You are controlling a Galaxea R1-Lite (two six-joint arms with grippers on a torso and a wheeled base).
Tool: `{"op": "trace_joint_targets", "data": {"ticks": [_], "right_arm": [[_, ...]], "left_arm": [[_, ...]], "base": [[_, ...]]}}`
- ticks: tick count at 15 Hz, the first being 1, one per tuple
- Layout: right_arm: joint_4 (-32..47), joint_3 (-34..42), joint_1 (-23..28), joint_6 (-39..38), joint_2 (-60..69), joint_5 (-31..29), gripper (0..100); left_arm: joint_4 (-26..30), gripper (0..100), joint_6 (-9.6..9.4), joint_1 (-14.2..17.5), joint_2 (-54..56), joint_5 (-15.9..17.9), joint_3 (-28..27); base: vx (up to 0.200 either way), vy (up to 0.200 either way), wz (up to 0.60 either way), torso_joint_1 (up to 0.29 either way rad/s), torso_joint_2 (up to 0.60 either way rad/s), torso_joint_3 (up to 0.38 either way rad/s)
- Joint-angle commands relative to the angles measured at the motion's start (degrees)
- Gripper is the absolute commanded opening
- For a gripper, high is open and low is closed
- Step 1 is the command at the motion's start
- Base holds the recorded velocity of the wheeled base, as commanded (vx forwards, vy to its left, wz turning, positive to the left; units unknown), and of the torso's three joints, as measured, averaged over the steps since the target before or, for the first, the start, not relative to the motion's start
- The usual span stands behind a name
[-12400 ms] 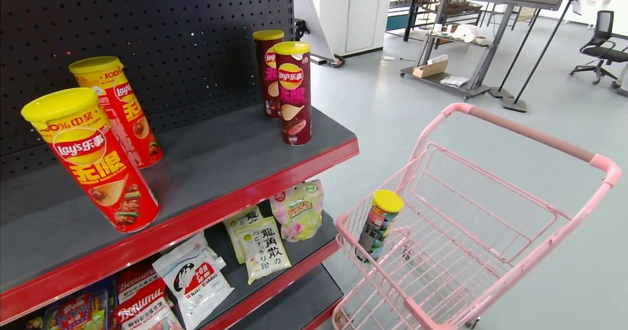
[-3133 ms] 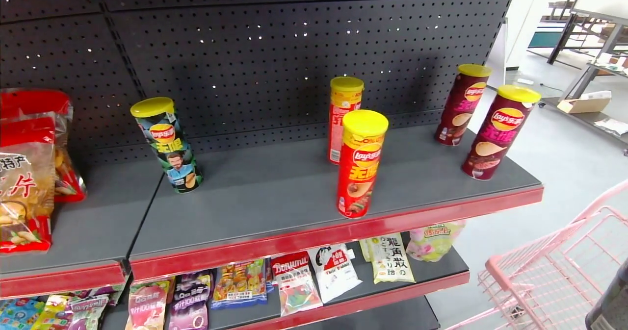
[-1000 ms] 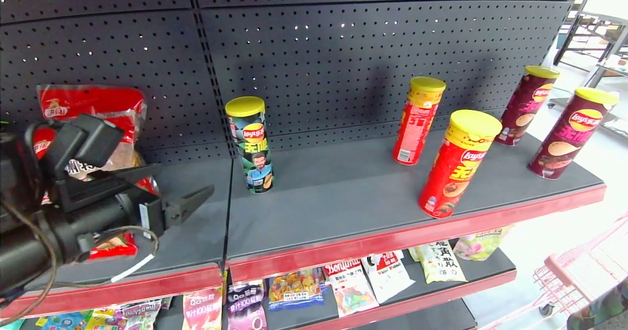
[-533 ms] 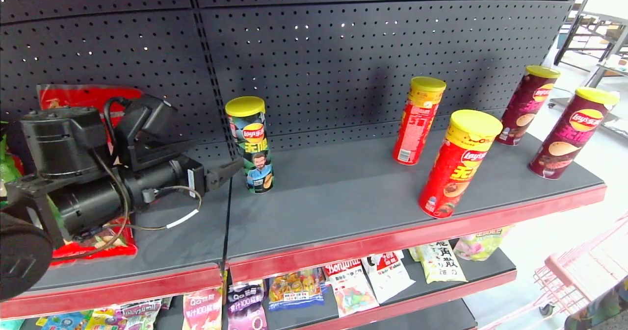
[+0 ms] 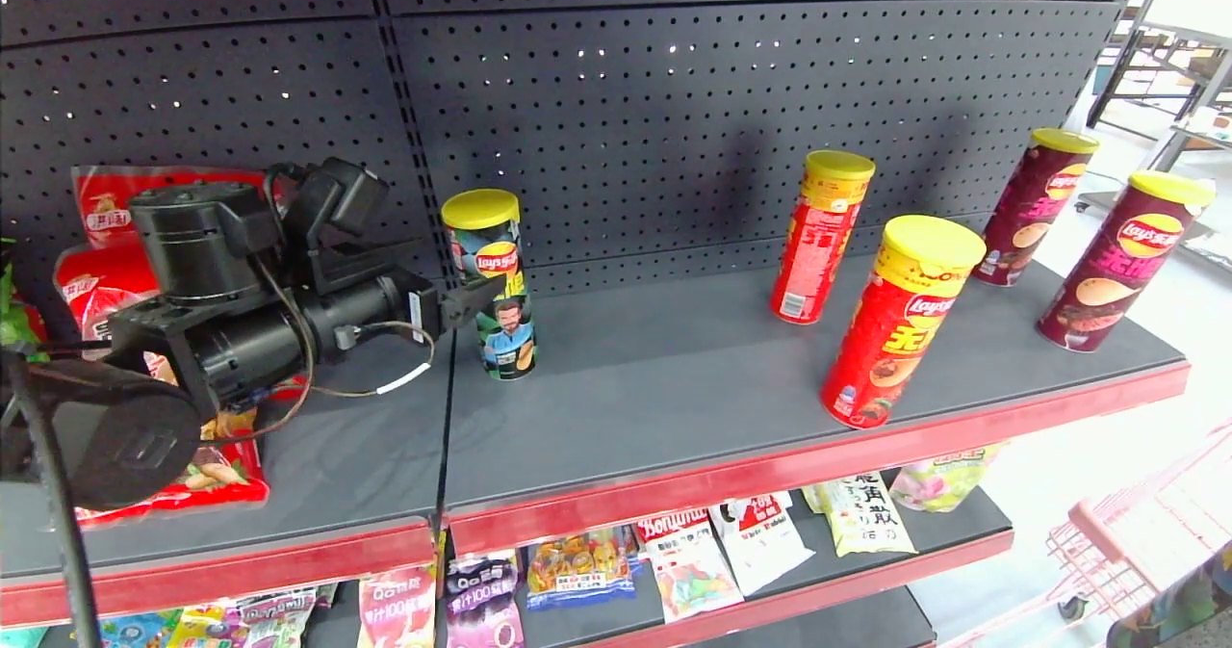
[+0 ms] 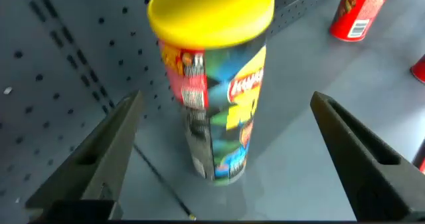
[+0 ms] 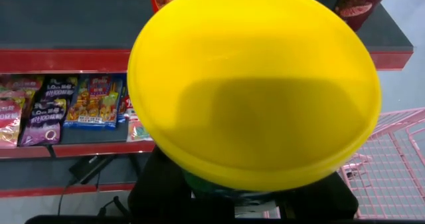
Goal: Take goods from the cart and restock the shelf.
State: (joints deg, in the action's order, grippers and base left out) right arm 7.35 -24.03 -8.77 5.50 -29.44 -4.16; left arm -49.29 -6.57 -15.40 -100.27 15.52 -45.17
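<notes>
left gripper [image 6: 227, 101]: spread wide and empty. Its fingers [image 6: 99, 157] sit either side of the green can [image 6: 212, 84], not touching it as far as I can tell.
green can: upright on the top shelf [image 5: 674, 378], yellow lid up, long axis vertical, standing near the back.
right gripper [image 7: 239, 207]: has hold of a second can [image 7: 252, 84], lid facing the wrist camera. The fingers are hidden under it, down low by the pink cart [image 5: 1136, 542].
neighbours: two red cans [image 5: 900, 321] well off to the right, and two maroon cans [image 5: 1116, 263] past those at the shelf end. All are upright.
in the way: pegboard [image 5: 674, 99] close behind the green can, red snack bags [image 5: 96, 272] tucked behind the left arm.
below: assorted packets [image 5: 693, 552] on the lower shelf.
</notes>
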Motion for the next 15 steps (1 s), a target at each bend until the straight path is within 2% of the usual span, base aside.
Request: {"op": "trace_joint_targets", "data": {"ticks": [1,3,5,6,10,12,15], "right_arm": [[-0.06,-0.05,-0.02,-0.05,-0.18,-0.06,0],[0.03,-0.05,-0.02,0.04,-0.18,-0.06,0],[0.03,-0.05,-0.02,-0.05,-0.18,-0.06,0],[-0.06,-0.05,-0.02,-0.05,-0.18,-0.06,0],[-0.06,-0.05,-0.02,0.04,-0.71,-0.06,0],[-0.06,-0.05,-0.02,-0.05,-1.06,-0.06,0],[-0.06,-0.14,-0.02,-0.05,-1.32,-0.06,0]], "left_arm": [[-0.11,100,-0.02,0.02,-2.56,0.04,-2.29],[-0.11,100,-0.11,0.02,-4.06,0.04,-4.05],[-0.11,100,-0.81,0.19,-4.85,0.04,-4.84],[-0.2,100,-1.95,0.19,-5.64,0.04,-5.28],[-0.2,100,-2.48,0.28,-8.01,0.04,-8.27],[-0.11,100,-3.54,0.28,-9.6,-0.23,-10.12],[-0.02,100,-3.54,0.37,-10.39,-0.31,-10.73]], "base": [[0.0,0.0,0.0,0.0,0.0,0.0],[0.0,0.0,0.0,0.0,0.0,0.0],[0.0,0.0,0.0,0.0,0.0,0.0],[0.0,0.0,0.0,0.0,0.0,0.0],[0.0,0.0,0.0,0.0,0.0,0.0],[0.0,0.0,0.0,0.0,0.0,0.0],[0.0,0.0,0.0,0.0,0.0,0.0]]}}
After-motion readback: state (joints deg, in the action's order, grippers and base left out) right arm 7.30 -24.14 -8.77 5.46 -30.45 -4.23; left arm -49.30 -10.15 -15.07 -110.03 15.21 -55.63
